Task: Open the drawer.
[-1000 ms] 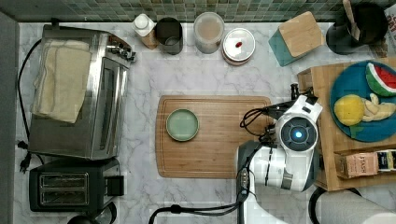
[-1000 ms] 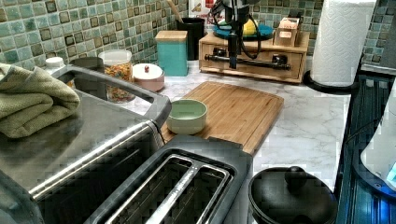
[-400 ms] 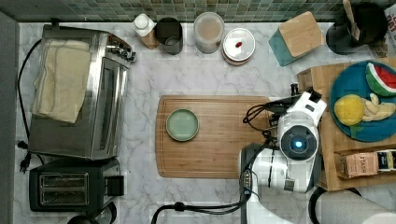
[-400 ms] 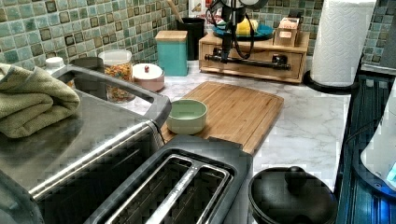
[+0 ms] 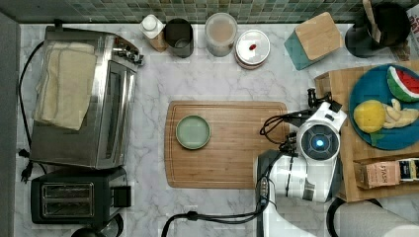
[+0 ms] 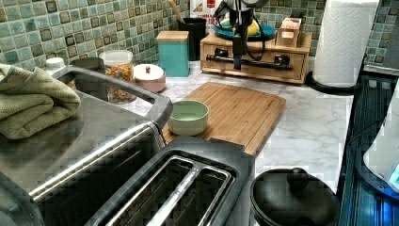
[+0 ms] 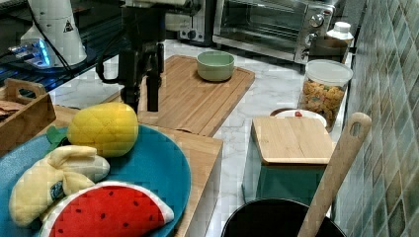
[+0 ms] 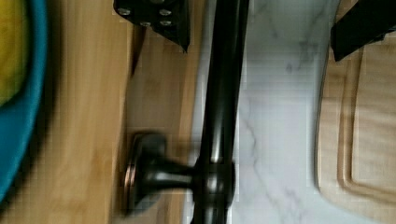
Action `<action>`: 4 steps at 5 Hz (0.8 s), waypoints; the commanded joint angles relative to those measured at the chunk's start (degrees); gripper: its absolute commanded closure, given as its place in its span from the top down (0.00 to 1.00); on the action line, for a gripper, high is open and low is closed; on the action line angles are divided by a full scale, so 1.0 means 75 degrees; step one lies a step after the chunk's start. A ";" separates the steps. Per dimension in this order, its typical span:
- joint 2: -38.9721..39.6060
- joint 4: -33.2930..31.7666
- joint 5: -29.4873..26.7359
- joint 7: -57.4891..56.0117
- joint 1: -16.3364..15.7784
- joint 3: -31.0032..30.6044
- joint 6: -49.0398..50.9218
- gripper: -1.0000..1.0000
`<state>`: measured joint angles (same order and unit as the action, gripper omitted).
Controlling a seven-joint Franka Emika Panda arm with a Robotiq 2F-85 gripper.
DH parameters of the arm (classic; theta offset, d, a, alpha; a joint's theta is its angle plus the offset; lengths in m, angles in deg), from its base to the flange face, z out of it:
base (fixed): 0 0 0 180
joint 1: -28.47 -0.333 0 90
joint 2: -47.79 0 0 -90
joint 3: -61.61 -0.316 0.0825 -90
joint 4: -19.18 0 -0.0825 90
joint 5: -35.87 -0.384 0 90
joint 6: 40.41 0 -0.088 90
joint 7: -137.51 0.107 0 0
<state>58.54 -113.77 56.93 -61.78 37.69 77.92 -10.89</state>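
1. Far over on the top view's left: a toaster oven (image 5: 94, 98) with a folded towel (image 5: 66, 86) on its roof, and a black toaster (image 5: 74, 199) below it.
2. In the middle of the top view: a wooden cutting board (image 5: 227, 144) flat on the marble counter (image 5: 148, 143), carrying a green bowl (image 5: 193, 132) on its left half.
3. Just past the board's right edge in the top view: the white arm, rising from its base at the bottom edge and bent over so the wrist points straight down at the gap between board and bamboo unit.
4. Hanging vertically in the left view, fingers down: the gripper (image 6: 238, 49), level with the black bar handle (image 6: 249, 61) of the drawer (image 6: 256, 66).
5. Seen from the wrist: gripper (image 8: 261, 25) spread wide, one finger (image 8: 161, 18) on the wooden side of the handle (image 8: 223, 93), the other over the marble, bar between them, neither finger touching it.
6. At the top view's right: the drawer (image 5: 328, 89), closed, its front flush with the bamboo unit, under a blue plate (image 5: 380, 106) of toy fruit.
7. In the right view, gripper (image 7: 143, 96) upright just beyond a yellow toy fruit (image 7: 103, 129).
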 commanded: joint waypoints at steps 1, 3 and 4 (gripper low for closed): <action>0.0892 0.0412 -0.0749 -0.0465 0.0597 0.0093 -0.1024 1.00; 0.0355 0.0832 -0.0859 -0.1174 0.0371 -0.0077 0.1136 1.00; -0.0289 0.0547 -0.1736 -0.1985 0.0449 -0.0450 0.1760 1.00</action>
<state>63.69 -110.30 46.85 -73.20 38.68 77.71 -2.00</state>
